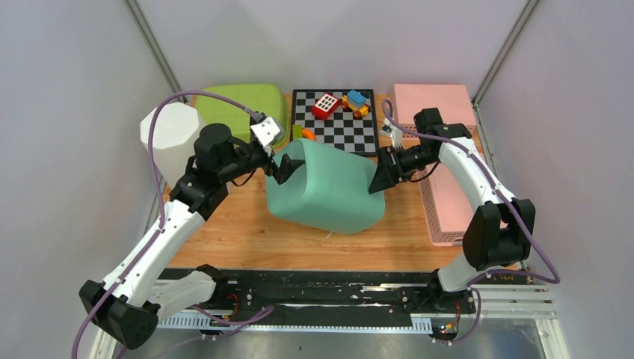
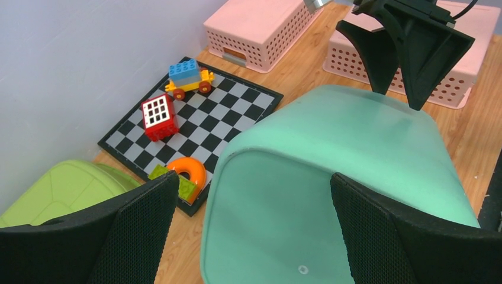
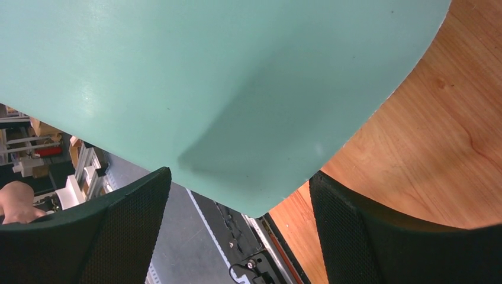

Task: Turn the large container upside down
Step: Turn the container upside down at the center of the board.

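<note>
From above, the large container (image 1: 325,187) sat tipped mid-table (image 1: 247,239), with my left gripper (image 1: 284,166) and right gripper (image 1: 383,177) both spread wide at its ends and clamping nothing, so it could have slipped and rolled. My left wrist showed toys (image 2: 158,116) on the checkerboard (image 2: 237,112) just beside it, easy to knock. My right wrist showed mostly smooth teal wall, and no writing was readable anywhere

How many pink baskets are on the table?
2. One pink basket sits at the back right corner; a second pink basket lies along the right edge. No others visible.
</note>
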Controlling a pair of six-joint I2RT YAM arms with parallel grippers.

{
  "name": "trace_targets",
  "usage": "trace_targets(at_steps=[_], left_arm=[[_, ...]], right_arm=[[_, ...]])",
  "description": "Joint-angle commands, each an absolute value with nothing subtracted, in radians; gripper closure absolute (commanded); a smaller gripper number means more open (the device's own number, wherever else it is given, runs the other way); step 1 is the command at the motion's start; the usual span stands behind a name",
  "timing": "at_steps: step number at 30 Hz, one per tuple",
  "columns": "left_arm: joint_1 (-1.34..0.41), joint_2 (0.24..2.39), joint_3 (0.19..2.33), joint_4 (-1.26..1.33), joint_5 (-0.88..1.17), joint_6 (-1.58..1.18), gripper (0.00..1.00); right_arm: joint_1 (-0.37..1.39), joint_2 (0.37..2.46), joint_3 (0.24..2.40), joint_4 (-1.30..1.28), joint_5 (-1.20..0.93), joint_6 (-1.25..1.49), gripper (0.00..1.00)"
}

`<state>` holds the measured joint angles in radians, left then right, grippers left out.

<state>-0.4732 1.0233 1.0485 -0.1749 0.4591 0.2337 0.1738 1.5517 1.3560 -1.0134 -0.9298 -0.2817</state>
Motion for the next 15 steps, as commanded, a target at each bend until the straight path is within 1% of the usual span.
trace_targets(at_steps=[1,15], left_arm=[[-0.49,1.047,1.012,-0.271,0.517,0.236,0.0],[-0.491,1.074,1.034,-0.256,0.546,0.215,0.0]], right_arm=[[0.182,1.526,1.383,-1.013,-1.151,-0.32,0.12],[0.179,1.548,1.334,-1.011,-1.207,-0.418,0.12]])
